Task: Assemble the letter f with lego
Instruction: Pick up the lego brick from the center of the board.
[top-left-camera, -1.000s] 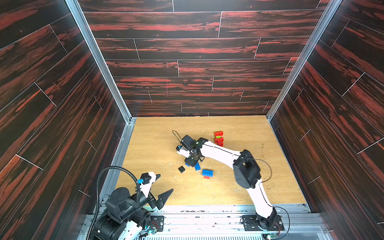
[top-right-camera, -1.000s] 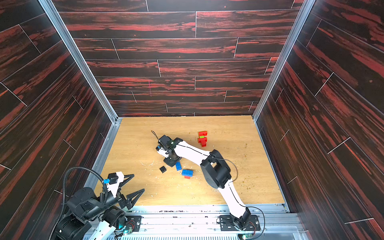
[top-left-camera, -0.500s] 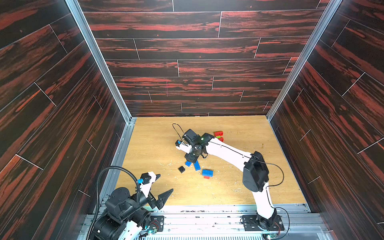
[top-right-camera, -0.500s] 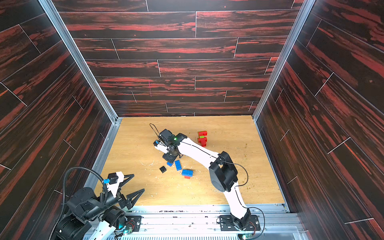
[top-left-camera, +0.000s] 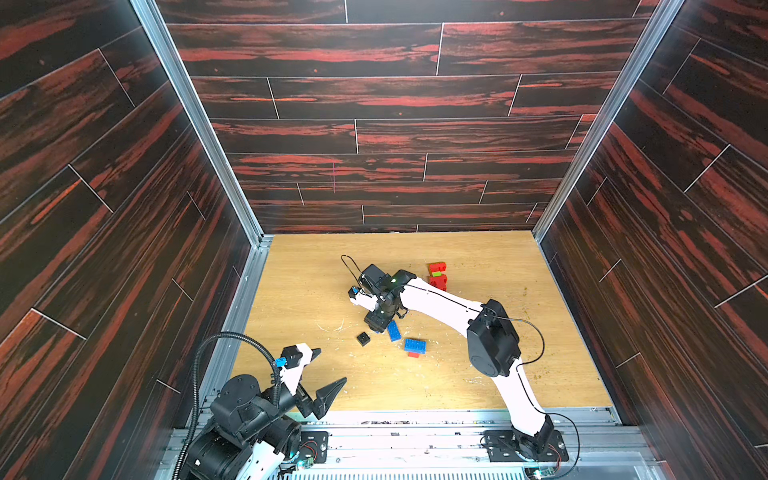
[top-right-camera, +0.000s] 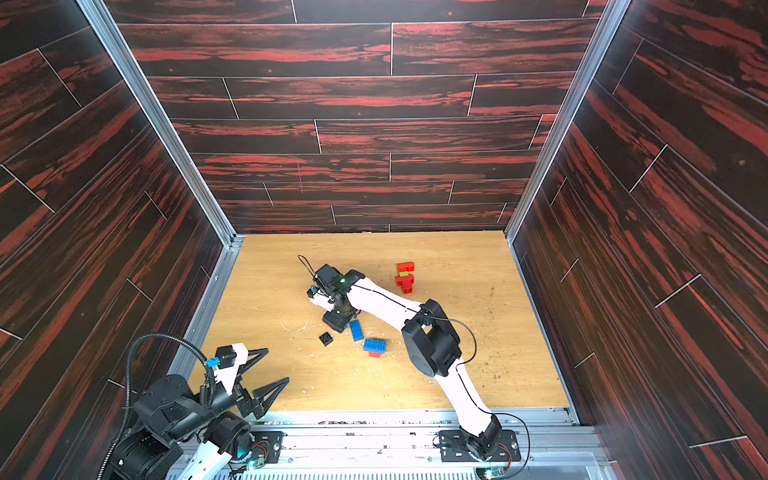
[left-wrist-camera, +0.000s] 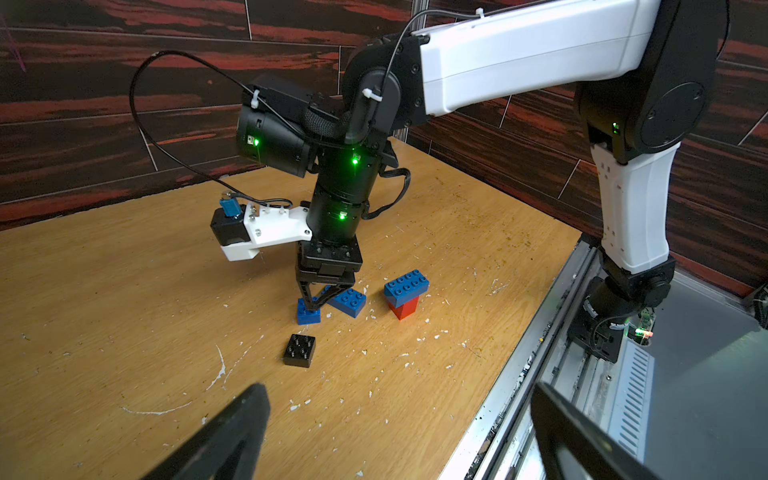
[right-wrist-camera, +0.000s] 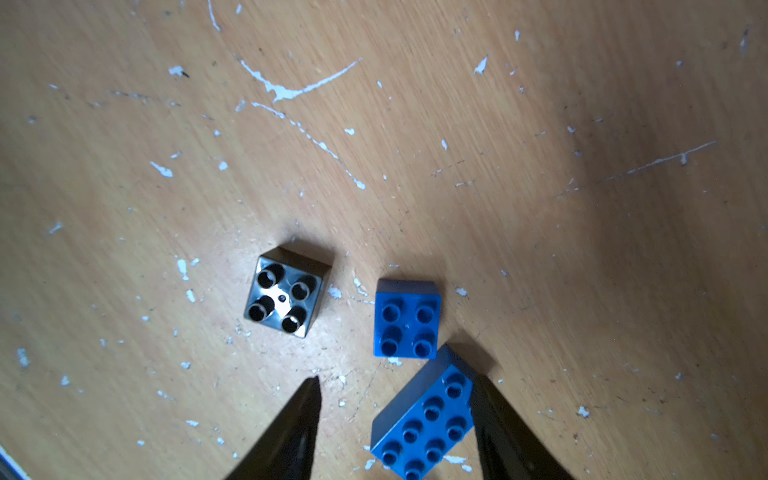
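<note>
Lego (top-left-camera: 393, 330) here lies loose. The oblong blue studded brick (right-wrist-camera: 424, 419) sits studs up, long axis roughly towards the dark, red-streaked plank back wall (top-left-camera: 374, 137). It lies below the half-parted fingers (right-wrist-camera: 299, 424) of the right claw (right-wrist-camera: 395, 380), both clear of it. A square blue brick (right-wrist-camera: 405, 320) lies just past its end, a square black brick (right-wrist-camera: 286, 293) near; a second oblong blue brick (top-left-camera: 414, 345) lies crosswise atop a small red brick (top-left-camera: 412, 354). The red stack with a lime green piece (top-left-camera: 437, 276) stands well apart, brick count unclear. The left claw (top-left-camera: 331, 366) gapes wide, empty. The scuffed, white-flecked pale wood worktop (top-left-camera: 299, 291) is boxed by like walls.
</note>
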